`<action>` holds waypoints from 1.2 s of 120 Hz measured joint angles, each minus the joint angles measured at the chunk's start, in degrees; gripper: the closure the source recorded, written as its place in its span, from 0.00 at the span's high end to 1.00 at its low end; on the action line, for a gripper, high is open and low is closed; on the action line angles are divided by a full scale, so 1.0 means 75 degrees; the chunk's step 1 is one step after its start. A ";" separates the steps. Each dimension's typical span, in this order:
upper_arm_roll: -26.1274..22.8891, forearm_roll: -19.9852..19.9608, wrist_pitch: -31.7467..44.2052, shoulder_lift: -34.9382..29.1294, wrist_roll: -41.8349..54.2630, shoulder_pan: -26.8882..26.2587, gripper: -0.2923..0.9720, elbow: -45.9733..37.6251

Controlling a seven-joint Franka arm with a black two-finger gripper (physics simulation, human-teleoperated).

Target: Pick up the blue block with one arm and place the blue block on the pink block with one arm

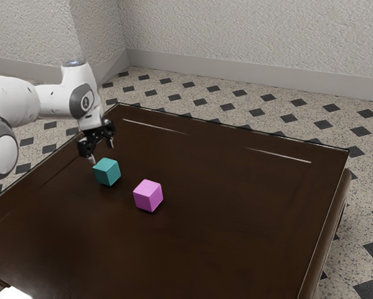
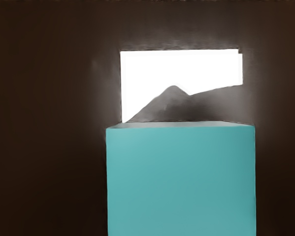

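The dark brown tabletop (image 1: 236,205) takes up most of the exterior view, with a checkered tile floor (image 1: 286,99) and a pale wall (image 1: 248,31) beyond it. Its near corner is cut off by the picture's edge, and a small white patch (image 1: 10,293) there is too little seen to identify.

The white Franka arm (image 1: 43,99) comes in from the exterior view's left, with its base cut off by the frame. It ends above the blue block (image 1: 106,171).

The black claw (image 1: 96,148) hangs just above the blue block, slightly toward the exterior view's left of it. Its two fingers are spread wide with nothing between them, and they appear to stand clear of the block's top, though the gap is small and hard to judge.

The blue block, teal in colour, sits flat on the tabletop. The pink block (image 1: 148,195) also rests on the tabletop, near the blue block on the exterior view's right and a little closer to the camera; the two are apart.

In the wrist view the blue block (image 2: 180,179) looms just under the hand, its nearer part running out of the picture. Beyond it on the tabletop (image 2: 39,123) lies a bright white rectangular glare (image 2: 186,69), with a grey shape (image 2: 172,105) that cannot be identified cutting into the glare on the block's side.
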 joint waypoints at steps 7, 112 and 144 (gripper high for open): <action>0.0000 -0.0118 0.0017 0.0093 0.0263 0.0004 0.77 0.0011; 0.0027 -0.0921 0.0096 -0.0766 0.2102 0.0079 0.48 -0.1281; -0.0733 -0.0880 -0.0506 -0.2207 0.0933 -0.0289 0.51 -0.1906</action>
